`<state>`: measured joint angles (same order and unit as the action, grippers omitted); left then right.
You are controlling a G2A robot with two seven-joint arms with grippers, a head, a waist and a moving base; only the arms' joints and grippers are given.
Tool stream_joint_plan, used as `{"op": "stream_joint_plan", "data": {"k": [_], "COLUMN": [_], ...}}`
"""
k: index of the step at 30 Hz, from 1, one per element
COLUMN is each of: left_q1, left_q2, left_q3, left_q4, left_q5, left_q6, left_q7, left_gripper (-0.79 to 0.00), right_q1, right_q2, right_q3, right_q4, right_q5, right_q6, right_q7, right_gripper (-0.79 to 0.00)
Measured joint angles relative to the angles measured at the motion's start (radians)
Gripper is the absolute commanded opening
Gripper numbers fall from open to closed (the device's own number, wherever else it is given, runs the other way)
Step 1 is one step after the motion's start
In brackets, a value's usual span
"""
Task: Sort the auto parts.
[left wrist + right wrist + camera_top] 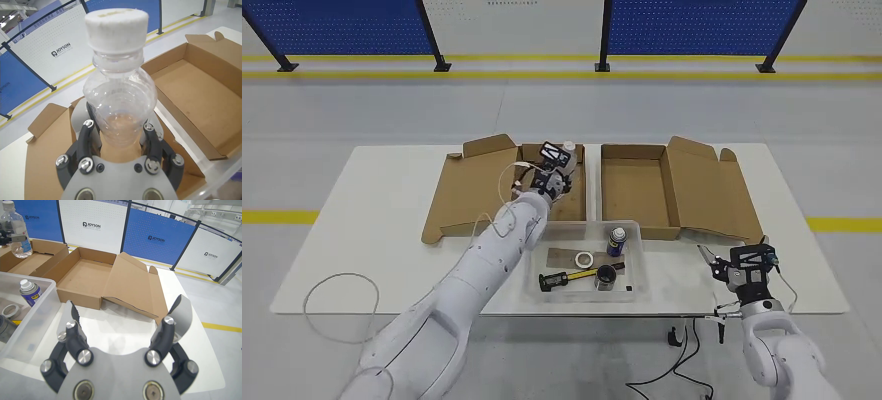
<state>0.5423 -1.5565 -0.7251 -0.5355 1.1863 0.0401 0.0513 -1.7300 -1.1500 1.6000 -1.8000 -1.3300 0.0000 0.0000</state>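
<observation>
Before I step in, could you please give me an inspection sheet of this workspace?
Surface: white table.
Job's things: bottle held over the left box; right box open; bin holds a can, a ring, a yellow-handled tool and a dark cylinder.
Clutter: nothing seen.
Grippers: left gripper shut on the bottle; right gripper open above the table's near right corner.
Cables: white cable looped over the near left edge; black cable hanging below the front edge.
Surroundings: fence panels and yellow floor lines.
</observation>
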Motion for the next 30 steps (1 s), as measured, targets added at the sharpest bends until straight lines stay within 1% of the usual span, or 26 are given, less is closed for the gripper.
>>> {"op": "stream_joint_plan", "data": {"k": [6, 11, 12, 13, 17, 18, 19, 20, 23, 25, 30], "left_q1": [-0.030, -0.049, -0.052, -0.055, -0.061, -0.061, -0.060, -0.059, -0.056, -0.055, -0.053], "left_q2": [-0.033, -0.051, -0.055, -0.058, -0.067, -0.069, -0.070, -0.072, -0.075, -0.076, -0.077], "left_q3": [-0.008, -0.014, -0.016, -0.017, -0.023, -0.025, -0.025, -0.026, -0.029, -0.030, -0.037], "left_q4": [0.111, 0.174, 0.188, 0.198, 0.231, 0.240, 0.247, 0.254, 0.273, 0.284, 0.296], "left_q5": [-0.053, -0.075, -0.079, -0.081, -0.094, -0.095, -0.096, -0.097, -0.098, -0.096, -0.097], "left_q6": [-0.020, -0.025, -0.025, -0.025, -0.025, -0.026, -0.028, -0.029, -0.034, -0.035, -0.040], "left_q7": [0.016, 0.030, 0.031, 0.031, 0.037, 0.042, 0.045, 0.047, 0.049, 0.048, 0.059], "left_gripper": [-0.785, -0.785, -0.714, -0.674, -0.662, -0.637, -0.610, -0.505, -0.363, 0.000, 0.000], "right_q1": [0.000, 0.000, 0.000, 0.000, 0.000, 0.000, 0.000, 0.000, 0.000, 0.000, 0.000], "right_q2": [0.000, 0.000, 0.000, 0.000, 0.000, 0.000, 0.000, 0.000, 0.000, 0.000, 0.000], "right_q3": [0.000, 0.000, 0.000, 0.000, 0.000, 0.000, 0.000, 0.000, 0.000, 0.000, 0.000], "right_q4": [0.000, 0.000, 0.000, 0.000, 0.000, 0.000, 0.000, 0.000, 0.000, 0.000, 0.000], "right_q5": [0.000, 0.000, 0.000, 0.000, 0.000, 0.000, 0.000, 0.000, 0.000, 0.000, 0.000], "right_q6": [0.000, 0.000, 0.000, 0.000, 0.000, 0.000, 0.000, 0.000, 0.000, 0.000, 0.000], "right_q7": [0.000, 0.000, 0.000, 0.000, 0.000, 0.000, 0.000, 0.000, 0.000, 0.000, 0.000], "right_gripper": [0.000, 0.000, 0.000, 0.000, 0.000, 0.000, 0.000, 0.000, 0.000, 0.000, 0.000]}}
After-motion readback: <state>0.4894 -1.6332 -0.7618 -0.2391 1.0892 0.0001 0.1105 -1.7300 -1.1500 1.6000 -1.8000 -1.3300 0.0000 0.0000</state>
